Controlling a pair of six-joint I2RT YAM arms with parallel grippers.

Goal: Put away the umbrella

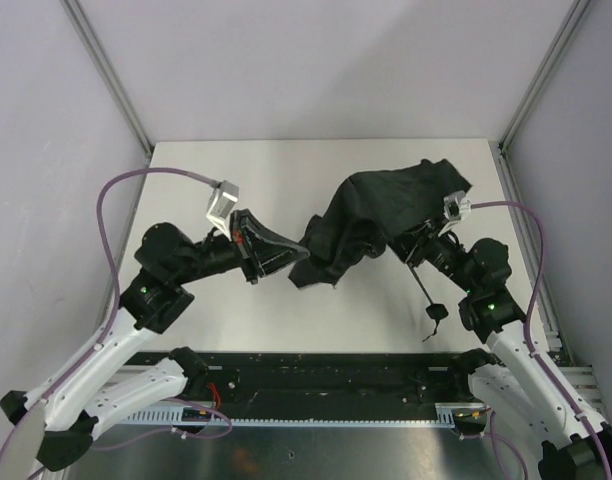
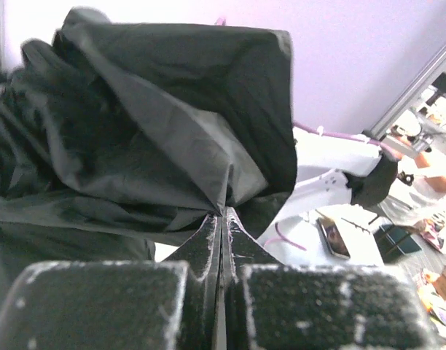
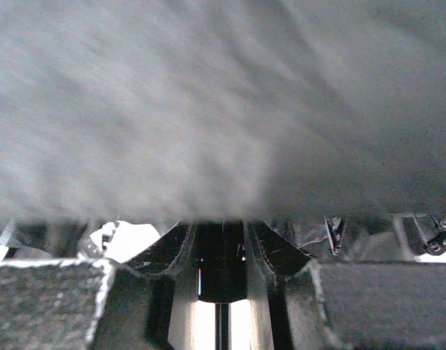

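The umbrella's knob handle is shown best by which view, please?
The top external view: the knob handle shows plainly at the end of the shaft. Both wrist views show the umbrella's fabric.

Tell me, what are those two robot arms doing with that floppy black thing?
They are handling a black umbrella at a white table. The left hand is pinched shut on an edge of its cloth. The right hand is tucked under the cloth, gripping the dark middle part. The thin pole sticks out toward the arms' bases. It is not folded up yet.
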